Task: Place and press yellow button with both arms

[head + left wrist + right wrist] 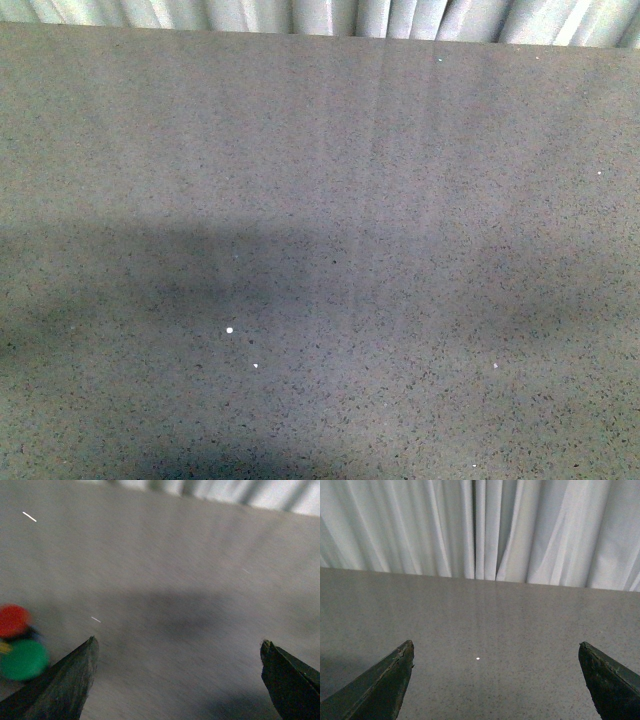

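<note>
Left gripper (178,647) spread wide, nothing between the jaws. Both tips are dark wedges tilted down over bare grey table (190,555). This wrist picture is smeared, so detail is poor. Right gripper (495,650) also wide and empty, held low and close to level, looking across the tabletop at a white curtain (480,525). Neither arm shows in the front view, only speckled surface and soft shadows.

Yellow button: not plainly located. Outside the left jaws, near one finger (65,680), a red cap (12,620) and a green cap (24,659) sit close together. A yellow sliver (3,647) shows between them, cut off by the frame. It may be the button; too blurred to say. No sign of it in the other two views.

Handling, by judgement: a push button of this sort should be small, light and rigid, with a smooth domed cap that could slip from flat pads. Best taken by the body below the cap, so that gripping does not press it. It looks top-heavy enough to tip if nudged. Left arm seems nearer the cluster; right arm well apart, pointed elsewhere.
</note>
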